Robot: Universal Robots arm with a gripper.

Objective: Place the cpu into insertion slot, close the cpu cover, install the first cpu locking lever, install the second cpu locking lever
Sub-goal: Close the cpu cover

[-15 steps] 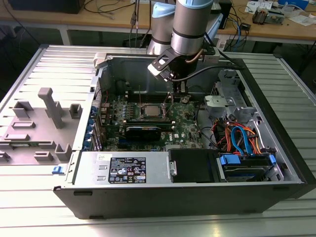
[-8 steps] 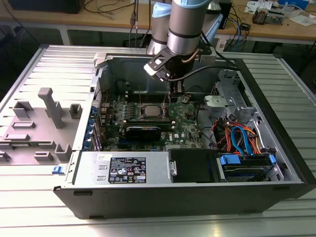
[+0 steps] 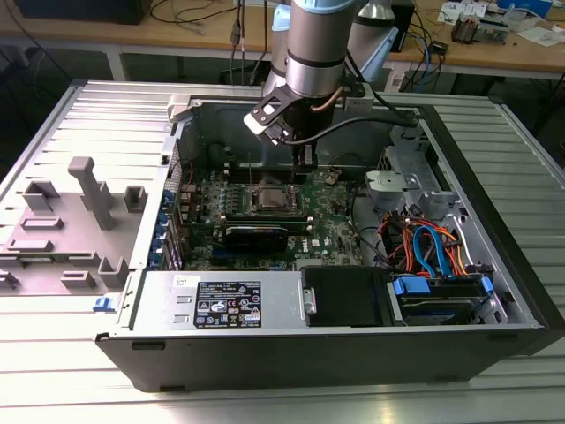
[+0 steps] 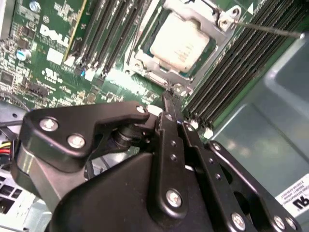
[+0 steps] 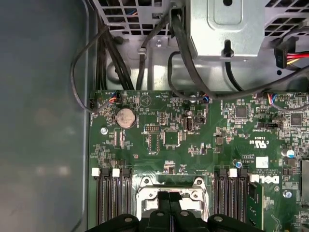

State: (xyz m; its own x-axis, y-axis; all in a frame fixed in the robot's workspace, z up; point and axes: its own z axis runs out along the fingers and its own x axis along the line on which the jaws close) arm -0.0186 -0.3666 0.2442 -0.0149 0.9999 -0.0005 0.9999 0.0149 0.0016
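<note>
Silver-grey metal tops the cpu, which lies flat in the insertion slot on the green motherboard. The cpu cover is still raised. The end effector hangs just beside the slot's near edge, fingers pressed together, holding nothing. A thin locking lever sticks out past the slot's far corner.

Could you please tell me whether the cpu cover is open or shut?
Open: the cpu cover is still up, off the cpu.
</note>
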